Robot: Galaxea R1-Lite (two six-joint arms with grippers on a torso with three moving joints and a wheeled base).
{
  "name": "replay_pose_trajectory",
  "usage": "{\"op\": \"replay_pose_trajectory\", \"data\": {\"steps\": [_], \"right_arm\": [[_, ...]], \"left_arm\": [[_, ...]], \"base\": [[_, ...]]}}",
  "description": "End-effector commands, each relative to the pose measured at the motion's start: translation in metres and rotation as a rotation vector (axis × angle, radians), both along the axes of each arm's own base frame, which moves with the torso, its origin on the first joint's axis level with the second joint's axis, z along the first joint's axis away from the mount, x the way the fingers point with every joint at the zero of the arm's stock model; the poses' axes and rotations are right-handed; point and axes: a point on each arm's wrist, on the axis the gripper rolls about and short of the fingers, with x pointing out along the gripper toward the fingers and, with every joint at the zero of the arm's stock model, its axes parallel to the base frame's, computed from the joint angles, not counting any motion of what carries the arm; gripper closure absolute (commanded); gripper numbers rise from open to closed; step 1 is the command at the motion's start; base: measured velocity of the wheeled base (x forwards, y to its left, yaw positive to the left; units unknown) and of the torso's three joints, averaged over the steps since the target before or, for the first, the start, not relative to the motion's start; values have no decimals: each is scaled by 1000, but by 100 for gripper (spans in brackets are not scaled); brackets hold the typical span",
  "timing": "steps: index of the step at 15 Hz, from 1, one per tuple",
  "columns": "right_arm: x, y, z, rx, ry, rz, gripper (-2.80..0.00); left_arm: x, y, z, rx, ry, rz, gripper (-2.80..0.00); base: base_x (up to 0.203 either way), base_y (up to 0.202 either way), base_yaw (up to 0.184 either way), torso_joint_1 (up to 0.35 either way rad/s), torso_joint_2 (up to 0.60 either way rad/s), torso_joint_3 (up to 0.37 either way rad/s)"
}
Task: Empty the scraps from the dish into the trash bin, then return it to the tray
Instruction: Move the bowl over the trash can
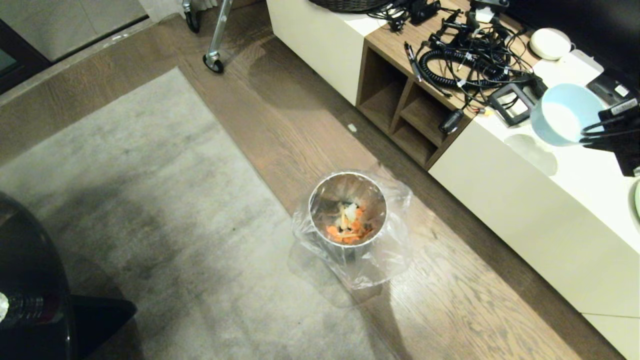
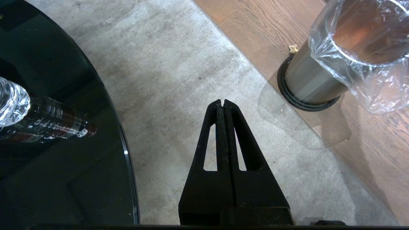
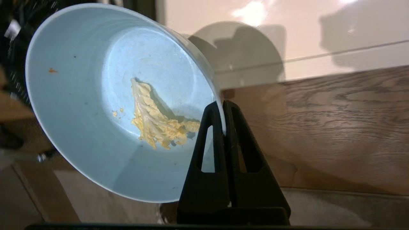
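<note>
Mostly the risk now is the leftover: a pale yellow cabbage leaf [image 3: 156, 123] clings to the inside of the dish [image 3: 111, 95], plus a few crumbs, so the dish is not fully emptied and the leaf could slide off over the white cabinet top [image 1: 575, 175] or the wood floor [image 1: 280, 115] instead of into the trash bin [image 1: 347, 212] if the tilt grows while the arm travels. Second risk: the right hand [image 3: 222, 107] pinches only the thin rim with its fingers closed tight on it, dish tilted only slightly, so a jolt could make it pivot or slip out and drop. Third: the tray is not in view, so placement would need a search; the tangle of black cables [image 1: 465, 60] beyond the dish could snag the arm. Most scraps [image 1: 347, 225], orange slices and pale bits, already lie inside the trash bin, which stands on the floor in its clear bag liner [image 1: 380, 260], well apart from the dish. Pose: right arm is raised at the right side of the head view, holding the dish [image 1: 565, 115] in the air above the cabinet top, opening facing mostly upward. Left hand [image 2: 222, 103] hangs idle, fingers pressed together, holding nothing, over the grey rug [image 2: 179, 64] near the trash bin [image 2: 313, 83] base, beside a dark glass tabletop [image 2: 64, 179] carrying a bottle [image 2: 41, 123].
</note>
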Motion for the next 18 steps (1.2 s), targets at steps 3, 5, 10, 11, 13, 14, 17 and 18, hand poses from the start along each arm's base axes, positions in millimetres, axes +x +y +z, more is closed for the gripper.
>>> {"op": "replay_pose_trajectory", "data": {"steps": [3,5,10,11,13,14,17,18], "right_arm": [[-25,76,30,-79,-105,267,0],[-28,106,31,-154,-114,335,0],[-21,176,13,-351,-79,378,0],[-20,188,10,-388,-84,373,0],[-17,207,3,-448,-92,361,0],[-14,214,-1,-479,-91,340,0],[-12,224,-10,-560,-107,333,0],[-11,224,-15,-599,-117,336,0]], "left_arm": [[0,0,0,0,-1,0,0],[0,0,0,0,-1,0,0],[0,0,0,0,-1,0,0],[0,0,0,0,-1,0,0],[0,0,0,0,-1,0,0],[0,0,0,0,-1,0,0],[0,0,0,0,-1,0,0],[0,0,0,0,-1,0,0]], "base": [[0,0,0,0,0,0],[0,0,0,0,0,0],[0,0,0,0,0,0],[0,0,0,0,0,0],[0,0,0,0,0,0],[0,0,0,0,0,0],[0,0,0,0,0,0],[0,0,0,0,0,0]]}}
